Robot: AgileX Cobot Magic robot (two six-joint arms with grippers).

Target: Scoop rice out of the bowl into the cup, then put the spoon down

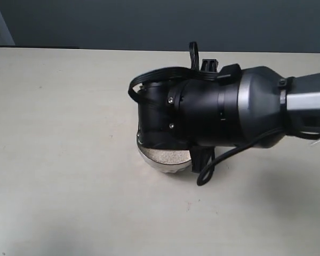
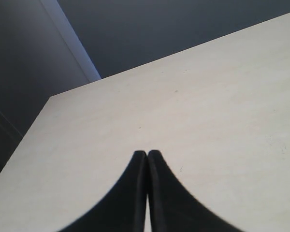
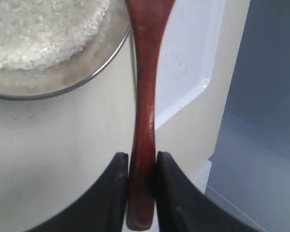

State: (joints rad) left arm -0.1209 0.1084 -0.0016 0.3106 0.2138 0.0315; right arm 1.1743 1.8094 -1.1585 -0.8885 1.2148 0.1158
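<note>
Evidently scooping looked unfinished; the right gripper [image 3: 142,163] pinched the spoon [image 3: 146,96] near its handle end; the bowl [image 3: 97,71], heaped with rice [image 3: 38,29], lay just ahead of its fingertips; no cup showed; the left gripper [image 2: 147,155] sat closed, empty.

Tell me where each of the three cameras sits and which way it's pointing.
Exterior: above the table, looking down; the right arm fills the middle, hiding most of the bowl of rice.
Left wrist: rides its arm, looking along the shut left pincer across the table toward a dark wall.
Right wrist: rides the right arm, looking along the right pincer, shut on the spoon, toward the bowl.
Shared: exterior and right wrist both show bowl and rice.
</note>
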